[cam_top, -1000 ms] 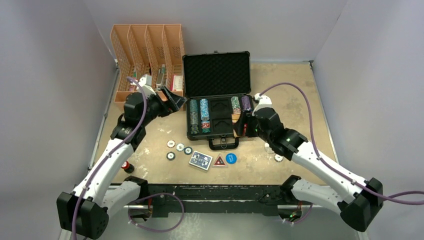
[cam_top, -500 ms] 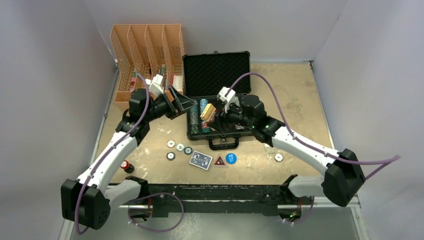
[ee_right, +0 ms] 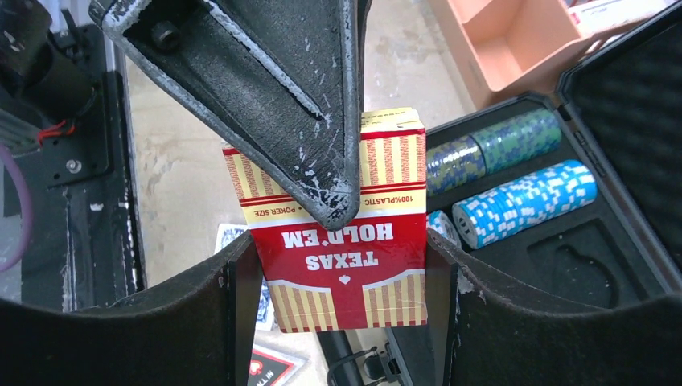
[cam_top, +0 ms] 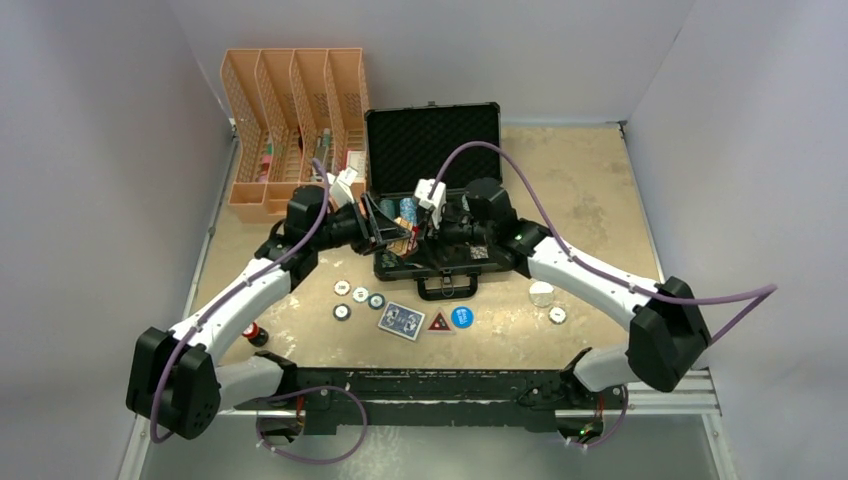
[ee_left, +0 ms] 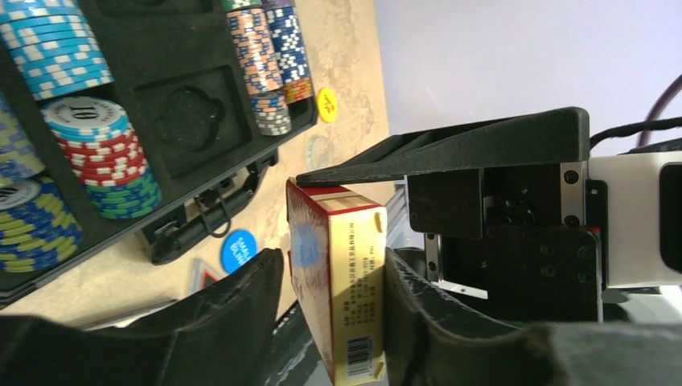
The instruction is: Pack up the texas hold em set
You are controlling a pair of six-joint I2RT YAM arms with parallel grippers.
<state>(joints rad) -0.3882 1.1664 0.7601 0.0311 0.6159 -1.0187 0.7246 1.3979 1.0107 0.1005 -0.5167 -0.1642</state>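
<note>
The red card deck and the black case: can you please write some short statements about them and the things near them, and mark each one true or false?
1. The red card deck sits between the fingers of the right gripper. True.
2. The lid of the case is closed. False: the lid stands open.
3. A blue card deck lies on the table in front of the case. True.
4. The red card deck lies in a slot of the case. False: it is held up in the air.
5. The case holds no poker chips. False: several stacks lie in its foam.
</note>
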